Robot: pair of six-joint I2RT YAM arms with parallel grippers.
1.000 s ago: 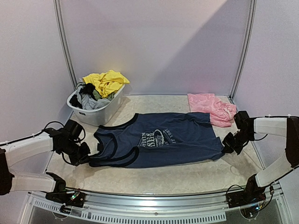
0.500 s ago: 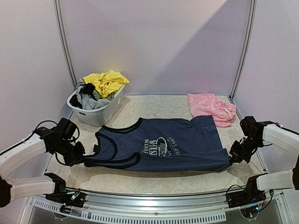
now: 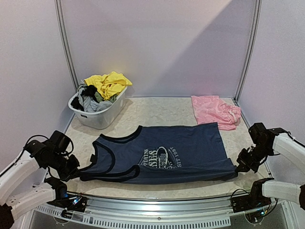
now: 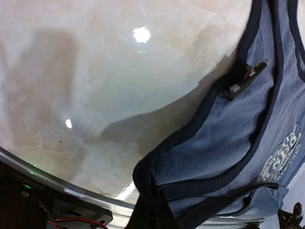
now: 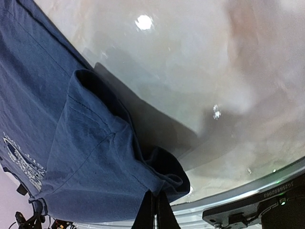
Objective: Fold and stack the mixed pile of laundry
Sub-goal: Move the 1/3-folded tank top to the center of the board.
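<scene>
Mixed laundry pile (image 3: pixel 101 91) sat partly in the white tub (image 3: pixel 102 118) at the far left of the desk (image 3: pixel 162 110). A yellow piece (image 3: pixel 109 83) was heaped on top and spilled over the rim. A grey piece (image 3: pixel 93 105) lay below it, with something dark bunched beside it; I could not tell what.

The pale pink patterned piece (image 3: pixel 214 110) lay by itself at the far right of the desk, crumpled rather than folded and apart from the tub.

The navy tank top (image 3: pixel 162 152) (image 4: pixel 228 143) (image 5: pixel 71 143) was stretched sideways across the near half of the desk. Its straps pointed toward the left arm and its hem toward the right. The white lettering (image 3: pixel 162 156) (image 4: pixel 283 157) faced up and read sideways from above. A small dark tag (image 4: pixel 245 78) stuck out at the neckline.

- Left tool (image 3: pixel 76 172) (image 4: pixel 147 214): fingers pressed together on the near shoulder strap. In the wrist view the cloth gathered into a dark bunch at the bottom edge. The strap end was lifted, with a shadow on the desk under it.
- Right tool (image 3: pixel 240 164) (image 5: pixel 155 210): fingers (image 5: pixel 149 212) pinched tight on the near hem corner, with the fabric folded into a lump just above them. That corner was also raised, with a shadow beneath.

The middle of the tank top seemed to rest on the desk. Both tools were near the front edge, well apart, with the garment taut between them.
</scene>
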